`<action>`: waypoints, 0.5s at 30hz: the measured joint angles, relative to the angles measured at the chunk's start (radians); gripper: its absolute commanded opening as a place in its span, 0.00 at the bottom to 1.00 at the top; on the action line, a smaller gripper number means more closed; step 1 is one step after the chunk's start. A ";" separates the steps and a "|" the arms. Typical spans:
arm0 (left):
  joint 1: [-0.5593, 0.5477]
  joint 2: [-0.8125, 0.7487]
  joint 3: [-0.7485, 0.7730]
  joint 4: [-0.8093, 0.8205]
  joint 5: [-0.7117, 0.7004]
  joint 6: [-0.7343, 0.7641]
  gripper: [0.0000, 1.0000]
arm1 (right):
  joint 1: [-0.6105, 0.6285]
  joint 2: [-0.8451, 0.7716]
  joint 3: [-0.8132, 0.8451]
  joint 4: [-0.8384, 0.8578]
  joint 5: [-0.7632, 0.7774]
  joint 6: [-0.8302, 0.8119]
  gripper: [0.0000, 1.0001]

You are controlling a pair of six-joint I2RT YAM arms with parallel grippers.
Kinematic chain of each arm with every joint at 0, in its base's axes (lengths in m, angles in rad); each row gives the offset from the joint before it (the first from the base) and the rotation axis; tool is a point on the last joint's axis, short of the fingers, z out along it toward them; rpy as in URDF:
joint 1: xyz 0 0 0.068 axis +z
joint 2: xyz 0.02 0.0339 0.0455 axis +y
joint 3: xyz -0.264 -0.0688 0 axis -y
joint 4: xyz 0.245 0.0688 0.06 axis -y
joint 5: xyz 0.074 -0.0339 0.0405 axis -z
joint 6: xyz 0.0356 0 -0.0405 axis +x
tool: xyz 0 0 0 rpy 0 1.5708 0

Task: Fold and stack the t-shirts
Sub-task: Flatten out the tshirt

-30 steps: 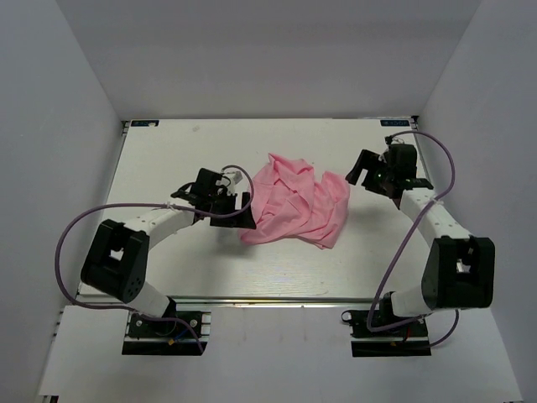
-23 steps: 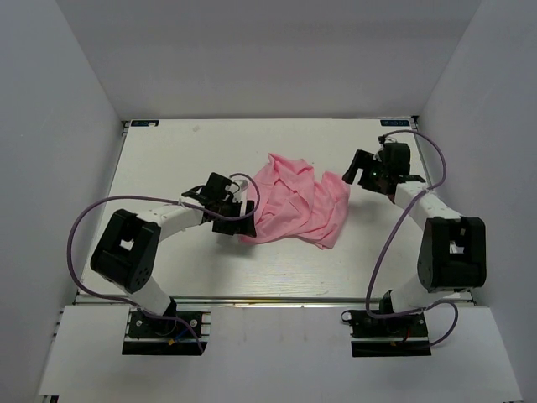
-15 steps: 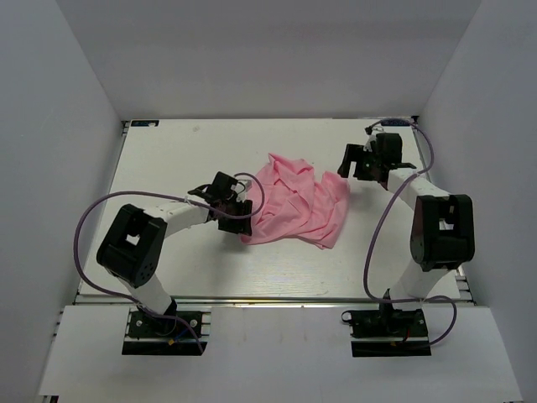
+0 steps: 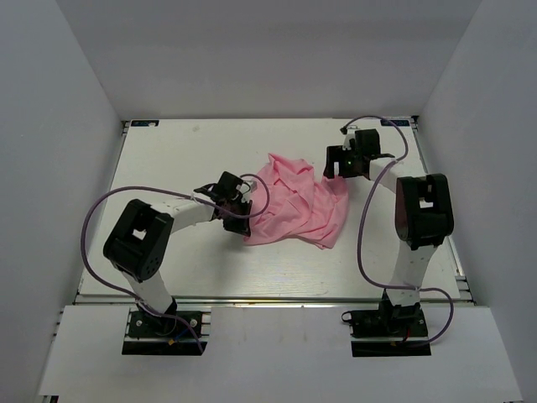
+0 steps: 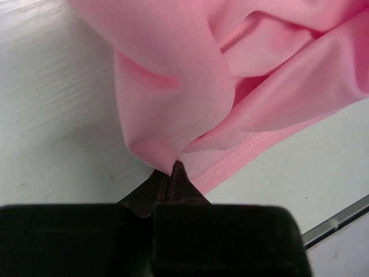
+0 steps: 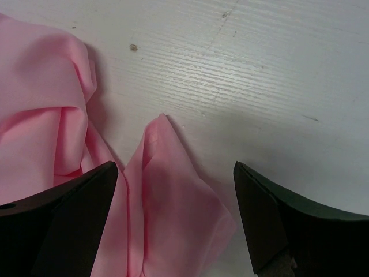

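The white table (image 4: 168,159) has walls along its left, far and right edges. The t-shirt (image 4: 298,206) lies a little right of the table's middle, nearer the far edge than the near one. It is plain light pink, thin and soft, and crumpled into a loose heap of folds and ridges with no sleeve or neck clearly laid out. Its near edge runs in a ragged line, and its far right corner rises to a point. The left arm (image 4: 180,214) reaches in from the near left corner, and the right arm (image 4: 424,210) stands tall by the right edge and bends back toward the far side. A purple cable (image 4: 92,227) loops off each arm. The left gripper (image 5: 173,170) sits at the shirt's left side. Its jaws are pressed together with no gap and nip the lowest corner of a hanging fold, just beside a stitched hem (image 5: 230,164). The right gripper (image 6: 173,173) hangs over the shirt's far right point with its jaws spread wide. Its dark fingers (image 6: 69,219) straddle a peaked flap of cloth without touching it. A small dark speck (image 6: 134,47) marks the table just beyond.
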State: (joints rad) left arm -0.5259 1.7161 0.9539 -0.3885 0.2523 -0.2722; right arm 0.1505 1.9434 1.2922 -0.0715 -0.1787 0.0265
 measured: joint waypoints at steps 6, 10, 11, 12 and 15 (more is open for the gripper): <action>-0.004 0.000 -0.007 0.023 0.016 -0.014 0.00 | 0.024 0.073 0.047 -0.034 0.019 -0.021 0.78; -0.008 -0.037 -0.039 0.021 -0.010 -0.018 0.00 | 0.034 0.079 0.047 -0.040 0.039 -0.025 0.64; -0.008 -0.045 -0.048 0.019 -0.016 -0.018 0.00 | 0.034 0.079 0.048 -0.040 0.042 -0.027 0.62; -0.008 -0.053 -0.054 0.015 -0.022 -0.018 0.00 | 0.035 0.080 0.049 -0.040 0.045 -0.028 0.59; -0.008 -0.072 -0.074 0.014 -0.034 -0.018 0.00 | 0.036 0.082 0.051 -0.042 0.061 -0.031 0.47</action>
State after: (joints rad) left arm -0.5343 1.6436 0.8799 -0.3740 0.2188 -0.2905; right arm 0.1864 2.0251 1.3430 -0.1131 -0.1181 -0.0040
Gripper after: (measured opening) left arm 0.022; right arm 0.544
